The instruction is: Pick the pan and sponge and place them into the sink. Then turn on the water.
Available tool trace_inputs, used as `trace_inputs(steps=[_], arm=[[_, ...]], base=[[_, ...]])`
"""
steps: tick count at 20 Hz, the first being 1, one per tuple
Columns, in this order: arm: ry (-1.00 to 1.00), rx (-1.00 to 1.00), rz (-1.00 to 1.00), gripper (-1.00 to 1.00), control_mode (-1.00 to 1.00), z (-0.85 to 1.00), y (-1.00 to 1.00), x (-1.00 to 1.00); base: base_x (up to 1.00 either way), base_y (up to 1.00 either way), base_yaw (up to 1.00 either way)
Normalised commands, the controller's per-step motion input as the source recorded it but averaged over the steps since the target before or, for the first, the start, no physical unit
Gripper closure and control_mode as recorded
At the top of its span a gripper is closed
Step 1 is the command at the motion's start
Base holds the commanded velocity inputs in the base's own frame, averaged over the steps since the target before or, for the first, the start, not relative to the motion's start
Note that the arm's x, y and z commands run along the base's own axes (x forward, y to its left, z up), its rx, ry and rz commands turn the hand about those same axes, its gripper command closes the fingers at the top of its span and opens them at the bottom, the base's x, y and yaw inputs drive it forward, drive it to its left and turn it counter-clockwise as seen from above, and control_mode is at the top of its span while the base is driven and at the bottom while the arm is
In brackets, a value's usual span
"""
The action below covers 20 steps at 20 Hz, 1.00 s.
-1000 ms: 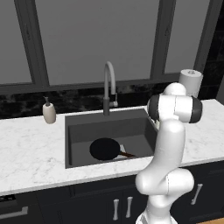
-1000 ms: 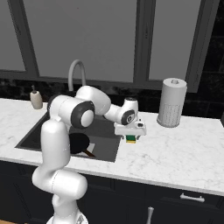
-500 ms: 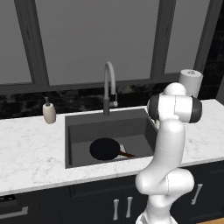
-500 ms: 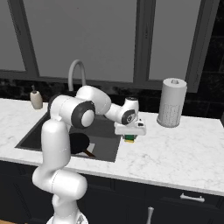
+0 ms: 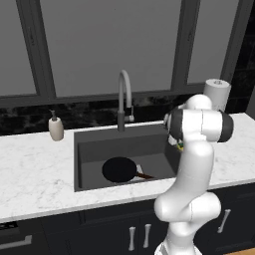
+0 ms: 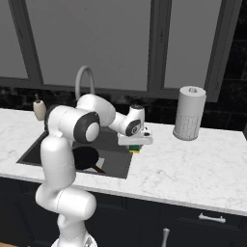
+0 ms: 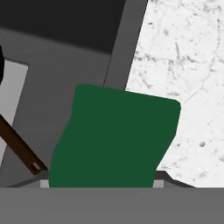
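A: Over the sink's right rim, the gripper hangs with the sponge clamped between its 2 fingers. Green and yellow show just under the white hand in the right base view.

B: Confirmed from the hand view. The sponge sits right up against the camera, green face toward it, with the sink's rim and the marble counter behind it. It straddles the line between basin and counter.

A: Pan?

B: The pan lies flat on the bottom of the sink, near the front wall, handle pointing right. In the right base view the pan is partly behind the arm. A piece of the brown handle crosses the lower left of the hand view.

A: Faucet?

B: The faucet stands at the back edge of the sink, arched over the basin. The soap dispenser sits on the counter left of the sink. The paper towel roll stands upright on the counter, well right of the gripper.
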Motion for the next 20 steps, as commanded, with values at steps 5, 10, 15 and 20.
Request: trace_inputs(steps=[5,10,15,20], arm=[[-0.05,0.0,0.08,1.0,-1.0,0.0,0.97,-0.1],[0.01,0.01,0.02,1.0,-1.0,-0.04,0.64,-0.1],[0.06,0.0,-0.01,1.0,-1.0,-0.28,0.22,0.16],[0.0,0.0,0.0,1.0,-1.0,-0.51,0.11,0.04]], base=[[0.0,0.0,0.0],[0.0,0.0,0.0],[0.0,0.0,0.0],[0.0,0.0,0.0]])
